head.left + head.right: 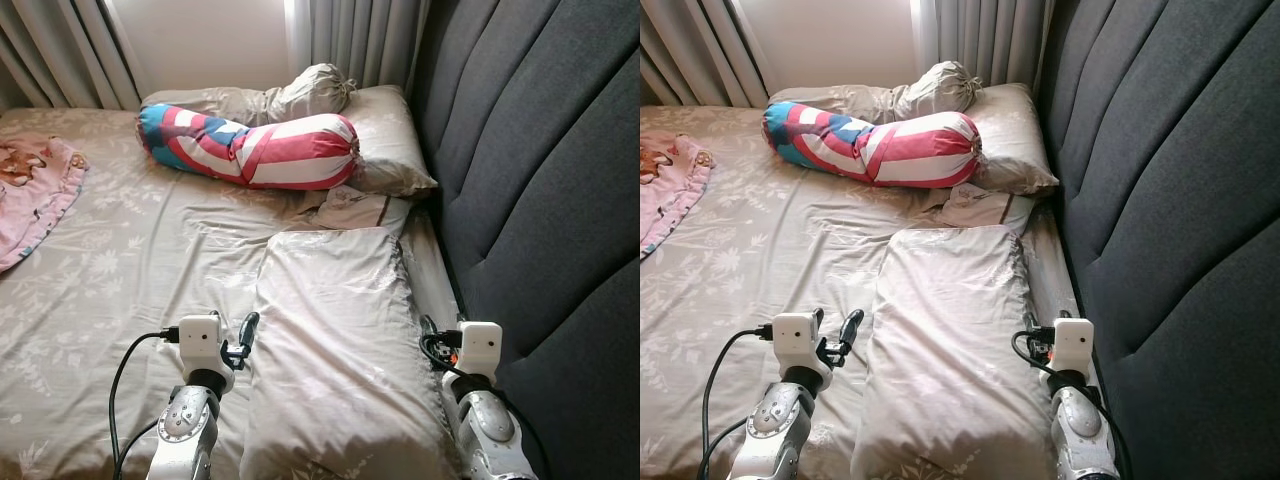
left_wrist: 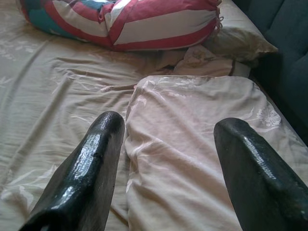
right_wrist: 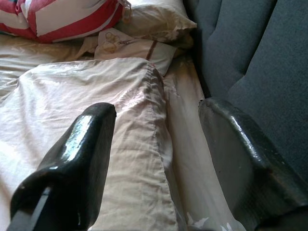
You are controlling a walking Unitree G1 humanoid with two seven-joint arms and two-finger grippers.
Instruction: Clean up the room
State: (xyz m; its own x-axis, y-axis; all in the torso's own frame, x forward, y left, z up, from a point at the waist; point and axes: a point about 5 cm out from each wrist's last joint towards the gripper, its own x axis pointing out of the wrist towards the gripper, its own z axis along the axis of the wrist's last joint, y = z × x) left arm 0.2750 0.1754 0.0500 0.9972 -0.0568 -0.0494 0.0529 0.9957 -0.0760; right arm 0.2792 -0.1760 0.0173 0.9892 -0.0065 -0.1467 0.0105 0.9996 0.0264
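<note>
On the bed, seen from the head camera's left eye, a beige pillow lies flat close to the dark grey padded headboard, lengthwise between the two silver arms. The left gripper hovers at the pillow's left edge, and the right gripper hovers above the narrow strip between the pillow's right edge and the headboard. Farther up the bed a red, white and blue striped bolster lies across, with a second beige pillow behind it against the headboard and a knotted beige bundle just beyond. A pink blanket lies at the bed's left side, and grey curtains hang behind. The right eye view shows the same layout, with the pillow again between the arms. In the left wrist view the jaws stand wide apart, empty, above the pillow's near left portion, the bolster ahead of them. In the right wrist view the jaws are likewise spread and hold nothing, one finger over the pillow's right edge, the other over the sheet beside the headboard.
</note>
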